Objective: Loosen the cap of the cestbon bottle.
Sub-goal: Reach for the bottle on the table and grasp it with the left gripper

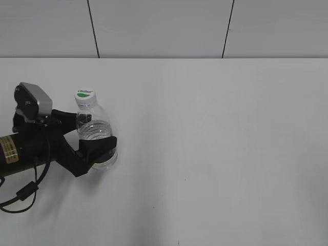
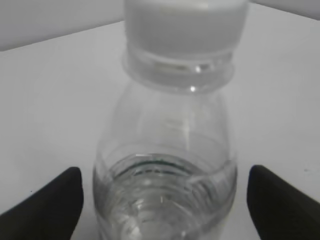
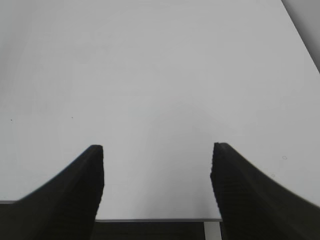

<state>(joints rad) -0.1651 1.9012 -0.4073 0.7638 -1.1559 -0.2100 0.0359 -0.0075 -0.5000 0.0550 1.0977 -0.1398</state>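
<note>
The small clear plastic water bottle stands upright near the left side of the plain white table, its round white screw cap with a green mark on top still seated on the neck. The left gripper reaches in from the left with its black fingers on either side of the bottle's lower body. From the outside view they look closed against it, but the left wrist view shows a clear gap between each finger and the bottle — so I can't tell whether it is truly squeezing or only bracketing it.

I'd judge the bottle light and thin-walled; it holds water up to about the shoulder, and the ribbed plastic will likely dent under a hard squeeze and may spin in a smooth grip. The body low down, where the fingers sit now, seems the place to steady it, while the cap — small, hard, grippy at its rim — wants a pinch from above across its sides.

The right gripper is spread wide with nothing between its fingers, looking down on bare table well away from the bottle; it does not show in the outside view.

Behind the table runs a pale panelled wall with dark seams.
</note>
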